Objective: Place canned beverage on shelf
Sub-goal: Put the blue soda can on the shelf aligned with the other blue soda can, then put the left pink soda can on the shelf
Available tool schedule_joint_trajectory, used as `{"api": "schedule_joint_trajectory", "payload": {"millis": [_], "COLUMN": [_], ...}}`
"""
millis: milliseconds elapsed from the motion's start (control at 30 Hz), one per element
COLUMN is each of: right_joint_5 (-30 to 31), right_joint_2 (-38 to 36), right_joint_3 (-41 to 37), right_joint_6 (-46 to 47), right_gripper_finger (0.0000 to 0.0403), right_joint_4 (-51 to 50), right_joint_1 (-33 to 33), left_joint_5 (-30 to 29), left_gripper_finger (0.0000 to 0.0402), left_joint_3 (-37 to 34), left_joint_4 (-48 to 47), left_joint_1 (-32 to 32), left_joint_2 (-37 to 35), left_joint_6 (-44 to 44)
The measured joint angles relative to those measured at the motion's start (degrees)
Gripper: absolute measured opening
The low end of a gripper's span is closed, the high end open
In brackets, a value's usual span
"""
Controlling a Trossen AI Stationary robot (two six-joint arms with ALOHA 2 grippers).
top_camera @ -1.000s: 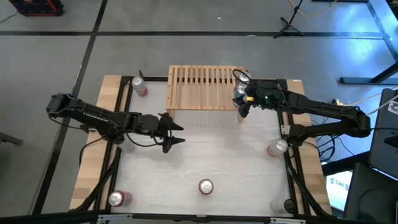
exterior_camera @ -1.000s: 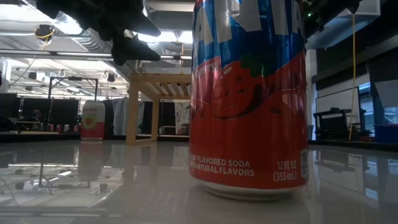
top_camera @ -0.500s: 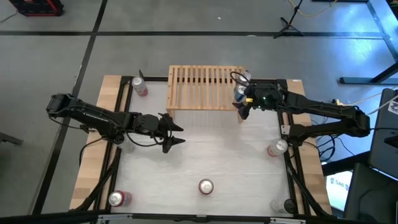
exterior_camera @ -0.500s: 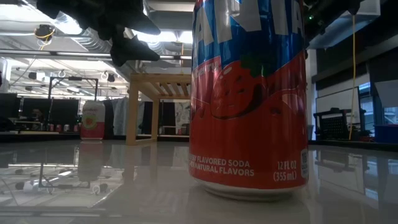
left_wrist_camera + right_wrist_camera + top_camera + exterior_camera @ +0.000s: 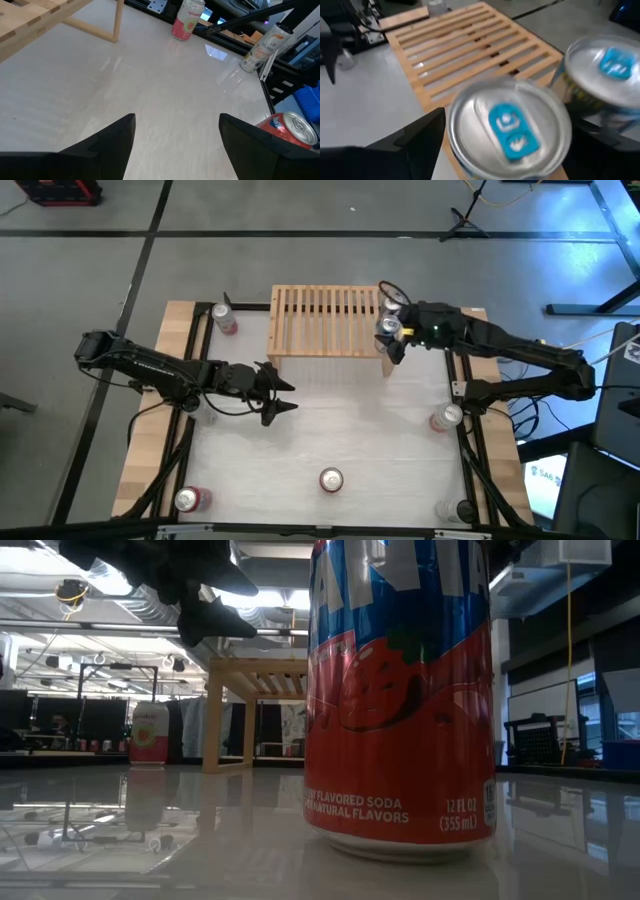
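Your right gripper (image 5: 392, 338) stands fingers apart around the upright silver-topped can (image 5: 507, 127) on the shelf's (image 5: 325, 320) right end beside a second can (image 5: 608, 67), while your left gripper (image 5: 280, 395), also open, hangs before the shelf.

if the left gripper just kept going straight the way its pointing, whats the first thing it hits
Probably nothing on the table: in the high view the left gripper points right across bare white tabletop. Its line seems to pass between the shelf and the can by the right edge, though depth is unclear.
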Motion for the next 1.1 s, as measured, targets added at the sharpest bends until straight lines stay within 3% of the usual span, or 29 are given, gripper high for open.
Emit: {"api": "schedule_joint_trajectory", "payload": {"millis": [500,667,767,867,1100], "right_joint_5": [-3.89,-9.3,-16.15,-18.42,-11.73], "right_joint_2": [-0.04,-0.04,-0.04,0.15,2.47], "right_joint_3": [12.84,15.41,16.0,16.04,16.08], "right_joint_6": [-1.38,5.43,9.11,10.54,10.73], "right_gripper_finger": [0.0326,0.0326,0.0326,0.0326,0.0326], "right_joint_4": [-2.3,1.75,3.91,5.86,5.61], "right_joint_1": [0.0,-0.02,0.75,5.47,15.77], "left_joint_5": [1.26,4.33,4.79,4.54,0.16], "left_gripper_finger": [0.0279,0.0279,0.0279,0.0279,0.0279], "left_joint_3": [-0.01,2.76,9.38,18.94,37.66], "left_joint_4": [3.33,3.02,-5.85,-20.95,-56.04], "left_joint_1": [0.03,0.42,0.29,-0.38,-2.74], "left_joint_2": [0.01,0.03,-0.66,-0.8,-0.73], "left_joint_6": [-4.06,-4.1,-2.21,-0.4,-3.68]}}
